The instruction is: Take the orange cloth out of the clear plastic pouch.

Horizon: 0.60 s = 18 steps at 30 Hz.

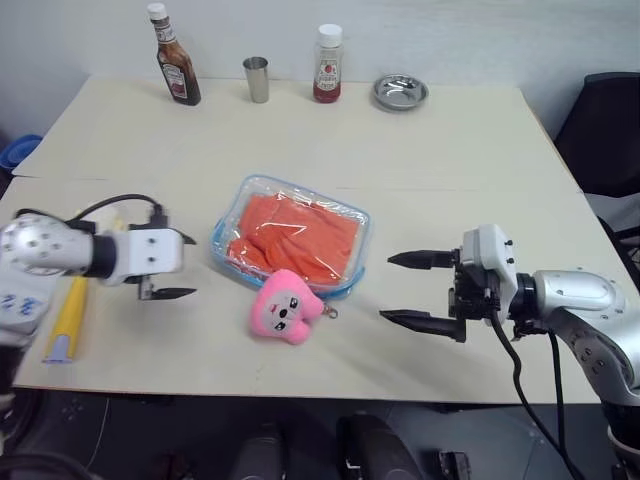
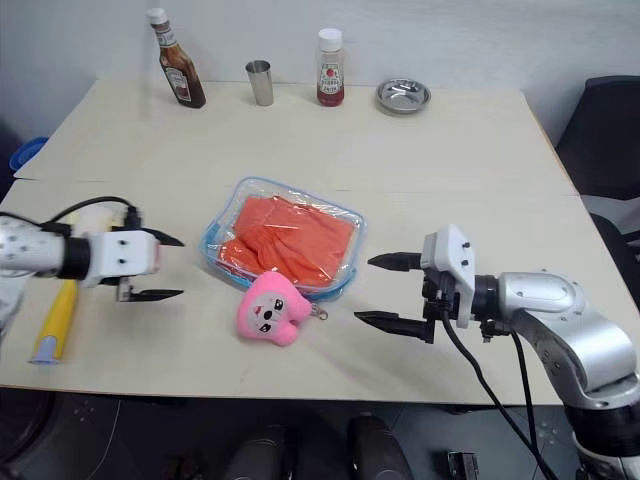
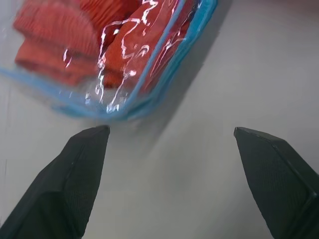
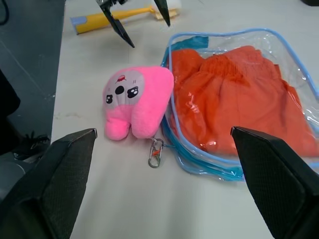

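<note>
looks like a lab or office test room: plain beige surface (image 1: 480, 150) against a bare pale wall, black chair (image 1: 612, 130) at far right, staged props along the far edge, sauce bottle (image 1: 176, 62), ketchup bottle (image 1: 327, 66), metal cup (image 1: 257, 79), metal dish (image 1: 400, 92).

The table (image 1: 480, 150) is a pale beige top, with a seam running across it at mid-depth. Along the far edge stand a brown sauce bottle (image 1: 176, 60) toward the far left corner, a metal cup (image 1: 257, 79), a red sauce bottle (image 1: 327, 65) and a shallow metal dish (image 1: 400, 92). The clear plastic pouch (image 1: 290, 236) lies flat at the centre, with the orange cloth (image 1: 293, 238) inside it. A pink plush toy (image 1: 285, 307) lies just beside the pouch on its near side, a small metal clasp (image 4: 155, 152) lying on the table next to it. A yellow-handled tool (image 1: 68, 318) lies near the left edge.
</note>
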{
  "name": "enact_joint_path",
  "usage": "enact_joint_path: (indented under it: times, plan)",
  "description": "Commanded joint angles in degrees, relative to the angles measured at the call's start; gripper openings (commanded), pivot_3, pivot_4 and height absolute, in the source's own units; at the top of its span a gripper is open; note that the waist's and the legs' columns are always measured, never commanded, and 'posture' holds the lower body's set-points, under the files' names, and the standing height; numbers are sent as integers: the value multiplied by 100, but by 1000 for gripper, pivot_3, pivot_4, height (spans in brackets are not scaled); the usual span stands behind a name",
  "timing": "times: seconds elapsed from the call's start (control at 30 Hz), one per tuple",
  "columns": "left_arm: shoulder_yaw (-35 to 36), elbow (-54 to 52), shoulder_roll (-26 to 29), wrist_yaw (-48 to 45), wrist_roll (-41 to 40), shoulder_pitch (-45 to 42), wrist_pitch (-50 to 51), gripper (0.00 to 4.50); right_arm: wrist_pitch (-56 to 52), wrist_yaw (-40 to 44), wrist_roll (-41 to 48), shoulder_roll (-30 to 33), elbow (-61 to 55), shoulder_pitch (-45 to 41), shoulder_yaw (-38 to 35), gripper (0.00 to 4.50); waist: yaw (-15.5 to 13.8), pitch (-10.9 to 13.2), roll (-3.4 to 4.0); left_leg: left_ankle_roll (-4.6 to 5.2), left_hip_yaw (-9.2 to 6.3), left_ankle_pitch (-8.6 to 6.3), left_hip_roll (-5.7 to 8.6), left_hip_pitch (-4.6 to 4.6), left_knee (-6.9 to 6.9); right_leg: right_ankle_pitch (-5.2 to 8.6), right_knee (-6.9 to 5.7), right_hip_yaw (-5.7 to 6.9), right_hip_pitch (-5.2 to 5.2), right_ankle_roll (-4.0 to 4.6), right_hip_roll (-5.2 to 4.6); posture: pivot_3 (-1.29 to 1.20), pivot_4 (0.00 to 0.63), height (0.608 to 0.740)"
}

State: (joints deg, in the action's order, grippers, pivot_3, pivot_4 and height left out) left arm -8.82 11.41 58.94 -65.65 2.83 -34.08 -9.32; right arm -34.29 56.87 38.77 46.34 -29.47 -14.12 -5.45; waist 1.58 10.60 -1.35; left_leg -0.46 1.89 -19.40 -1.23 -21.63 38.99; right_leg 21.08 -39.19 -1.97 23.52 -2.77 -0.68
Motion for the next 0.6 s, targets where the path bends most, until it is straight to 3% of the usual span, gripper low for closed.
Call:
enact_joint_path:
  times: [0.03, 0.2, 0.3, 0.47, 0.6]
  plan:
    - [-361, 819, -322, -9, 435, -591, -923, 4245, -74, -195, 184, 49, -405, 152, -269, 4500, 3, 0, 0, -6, 2, 4, 0, 0, 4, 0, -5, -1, -1, 0, 0, 0, 150, 740]
    - [-637, 1806, -693, 193, 874, -1094, -1661, 4245, -143, -385, 255, 60, -643, 375, -382, 4500, 17, 0, -1, -8, 10, 5, -3, 0, 8, 0, -28, -8, 7, 0, 2, 0, 150, 740]
    - [-682, 2175, -788, 277, 1022, -1256, -1838, 3695, -172, -454, 292, 77, -694, 412, -436, 4500, 5, -1, -1, -10, 9, 6, -2, 2, 14, 0, -27, -9, 6, 0, 0, 0, 150, 740]
    - [-561, 2165, -810, 217, 884, -1203, -1682, 2237, -175, -466, 301, 119, -677, 387, -421, 4500, 11, -1, -2, -12, 9, 7, -3, 4, 15, 0, -30, -9, 6, 0, 2, 0, 150, 740]
    - [-317, 1274, -610, 10, 595, -685, -803, 1039, -156, -440, 271, 119, -609, 270, -290, 4500, 22, -1, -2, -13, 9, 7, -4, 5, 15, 0, -35, -10, 6, 0, 0, 0, 150, 740]
